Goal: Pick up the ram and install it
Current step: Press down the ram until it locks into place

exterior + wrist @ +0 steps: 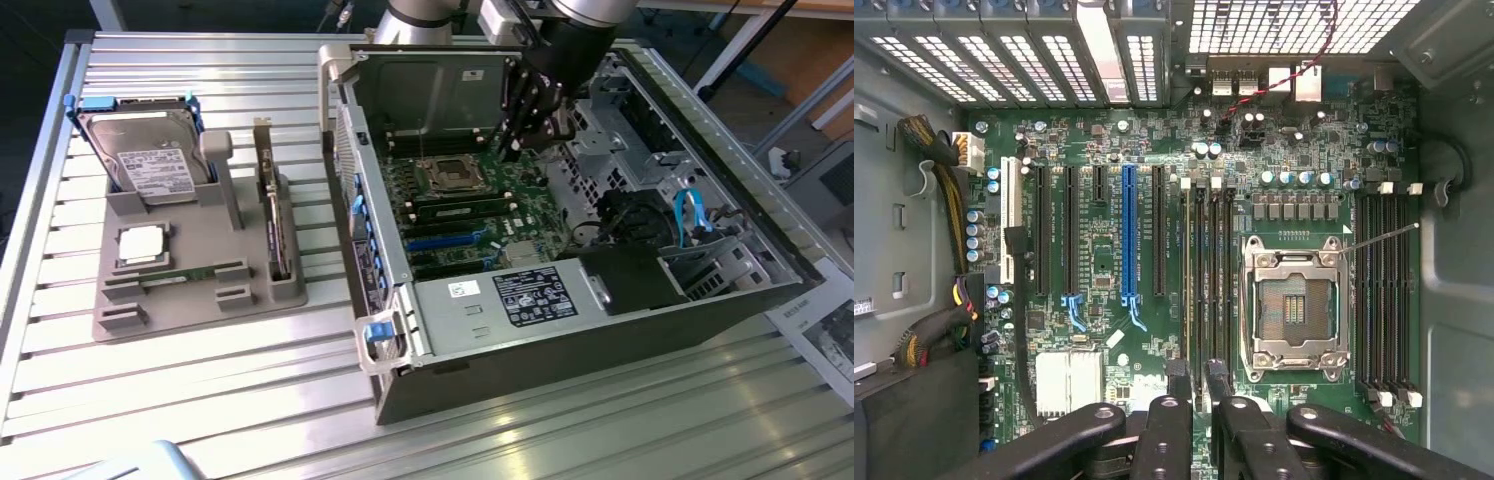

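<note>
Here is the slatted metal table (200,400). The open computer case (601,350) lies on its side towards the exterior view's right, with its insides facing up. The arm (587,40) reaches down into the case from the far side.

On the exterior view's left stands the gray holder (200,312), well apart from the case. Inside the case the green motherboard (461,235) is spread flat, and the wrist view looks straight down on it (1154,330).

In the far part of the holder the hard drive (154,160) leans upright. Along the holder's right edge the expansion card (274,215) stands on its edge.

The gripper (517,148) is down inside the case, just right of the empty processor socket (447,175). In the wrist view the gripper (1197,385) hangs right over one end of the long black memory slots (1207,280), which run just beside the socket (1294,300). It is slightly parted, not clamped on anything.

The square silver processor chip (140,245) rests at the left side of the holder. Just near of it a ram (178,272) stands on its edge in its groove, far from the gripper.
</note>
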### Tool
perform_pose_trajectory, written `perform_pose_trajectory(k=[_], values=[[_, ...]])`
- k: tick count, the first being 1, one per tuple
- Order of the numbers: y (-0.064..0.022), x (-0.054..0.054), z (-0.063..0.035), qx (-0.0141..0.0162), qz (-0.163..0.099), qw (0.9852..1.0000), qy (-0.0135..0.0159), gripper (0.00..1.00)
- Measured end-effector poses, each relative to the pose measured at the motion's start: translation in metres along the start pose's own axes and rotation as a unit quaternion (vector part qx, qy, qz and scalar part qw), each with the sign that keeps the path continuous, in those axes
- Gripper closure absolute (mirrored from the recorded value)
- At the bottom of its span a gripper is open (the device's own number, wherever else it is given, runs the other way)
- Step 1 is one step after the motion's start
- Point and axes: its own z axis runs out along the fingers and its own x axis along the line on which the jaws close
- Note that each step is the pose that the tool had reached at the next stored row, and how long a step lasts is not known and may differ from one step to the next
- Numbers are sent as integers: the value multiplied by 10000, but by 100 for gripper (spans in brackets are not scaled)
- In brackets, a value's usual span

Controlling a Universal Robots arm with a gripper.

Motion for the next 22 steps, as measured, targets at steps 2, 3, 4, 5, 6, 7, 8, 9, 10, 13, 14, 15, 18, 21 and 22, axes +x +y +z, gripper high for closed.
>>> perform_pose_trajectory(k=[2,3,4,5,6,7,8,9,10,13,14,15,18,21,22], values=[[0,0,0,0,0,10000,0,80],[0,0,0,0,0,10000,0,80],[0,0,0,0,0,10000,0,80],[0,0,-1,0,0,10000,0,80],[0,0,0,0,0,10000,0,82],[0,0,-1,0,0,10000,0,89],[0,0,-1,0,0,10000,0,89],[0,0,-1,0,0,10000,0,90],[0,0,-1,0,0,10000,0,90],[0,0,-1,0,0,10000,0,90],[0,0,-1,0,0,10000,0,90],[0,0,-1,0,0,10000,0,90],[0,0,-2,0,0,10000,0,90],[0,0,-2,3,-1,10000,-3,90],[0,0,-2,3,-1,10000,-5,90]])
